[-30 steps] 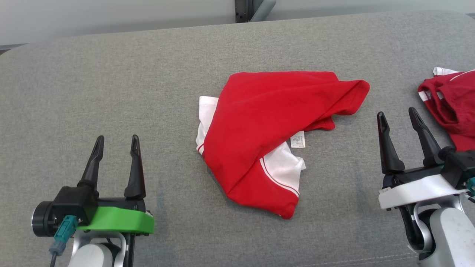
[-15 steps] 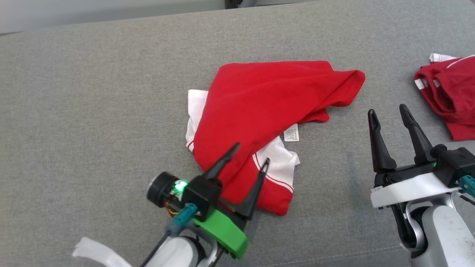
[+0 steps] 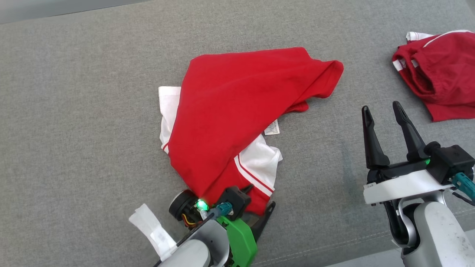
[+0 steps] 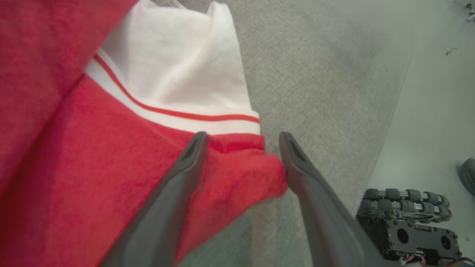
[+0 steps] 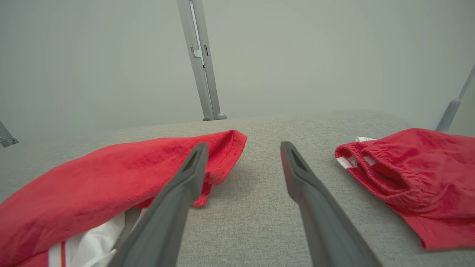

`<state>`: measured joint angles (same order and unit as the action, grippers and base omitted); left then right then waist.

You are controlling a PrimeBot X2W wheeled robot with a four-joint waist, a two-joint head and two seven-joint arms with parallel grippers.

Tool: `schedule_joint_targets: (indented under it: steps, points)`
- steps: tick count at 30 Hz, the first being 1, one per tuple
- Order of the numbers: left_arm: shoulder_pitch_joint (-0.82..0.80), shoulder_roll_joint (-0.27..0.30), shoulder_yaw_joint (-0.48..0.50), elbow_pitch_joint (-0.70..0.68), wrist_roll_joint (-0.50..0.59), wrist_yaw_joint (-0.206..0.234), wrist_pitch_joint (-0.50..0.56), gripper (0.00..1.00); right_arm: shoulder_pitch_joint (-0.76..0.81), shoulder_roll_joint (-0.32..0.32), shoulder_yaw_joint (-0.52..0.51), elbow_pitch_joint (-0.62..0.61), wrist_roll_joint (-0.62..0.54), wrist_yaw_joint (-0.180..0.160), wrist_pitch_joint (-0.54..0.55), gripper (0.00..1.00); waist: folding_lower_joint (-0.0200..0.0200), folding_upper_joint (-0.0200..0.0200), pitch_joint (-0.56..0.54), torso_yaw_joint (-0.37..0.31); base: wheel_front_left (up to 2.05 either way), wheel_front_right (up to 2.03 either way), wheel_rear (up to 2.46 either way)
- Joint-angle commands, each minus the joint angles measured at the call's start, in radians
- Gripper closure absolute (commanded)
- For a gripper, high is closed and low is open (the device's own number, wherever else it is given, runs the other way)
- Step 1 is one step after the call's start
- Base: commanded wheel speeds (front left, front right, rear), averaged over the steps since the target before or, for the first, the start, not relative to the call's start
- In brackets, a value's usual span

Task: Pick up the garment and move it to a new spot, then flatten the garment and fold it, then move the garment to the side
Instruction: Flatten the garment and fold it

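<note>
The head view shows the whole garment, a red shirt with white panels. It lies crumpled near the middle of the grey cloth-covered table, with a small care label poking out at its right edge. The left claw sits at the garment's near corner, though its own wrist hides most of the fingers there. The left wrist view gives the detail. The left claw stands wide, with the red hem corner lying between its fingers. One finger rests over the red cloth and the other is right at the corner's edge, not pinching it.

The right claw hangs wide and empty over bare table, well to the right of the garment. From its wrist, the right claw looks low across the table. The garment's folded sleeve end is on its left and a second red piece with a white-trimmed band on its right. That second red piece lies near the table's far right.

Past the table edge, the left wrist view takes in pale floor, the robot's roller-wheeled base and what may be a shoe toe. The right wrist view has a pale wall and a grey metal post behind the table.
</note>
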<state>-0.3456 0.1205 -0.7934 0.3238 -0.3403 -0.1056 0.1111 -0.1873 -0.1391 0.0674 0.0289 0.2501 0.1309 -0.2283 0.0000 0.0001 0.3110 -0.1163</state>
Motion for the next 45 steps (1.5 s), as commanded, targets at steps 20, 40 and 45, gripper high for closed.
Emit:
schedule_joint_targets:
  steps: [20, 40, 45]
  points:
    - [-0.109, 0.124, 0.0, -0.308, 0.088, 0.032, -0.062, 1.0, 0.001, 0.001, -0.041, 0.012, 0.019, 0.0, -0.02, 0.0, 0.0, -0.0001, -0.023, 0.047, 0.0, 0.0, 0.0]
    - [0.087, 0.301, 0.425, -0.724, -0.068, 0.264, -0.08, 1.0, 0.009, 0.003, -0.071, 0.0, 0.043, 0.0, -0.015, 0.0, 0.0, -0.0001, -0.028, 0.073, 0.0, 0.0, 0.0]
    - [0.159, 0.286, 0.458, -0.588, -0.15, 0.237, -0.141, 1.0, -0.001, 0.003, -0.069, 0.001, 0.045, 0.0, -0.014, 0.0, 0.0, -0.0001, -0.015, 0.072, 0.0, 0.0, 0.0]
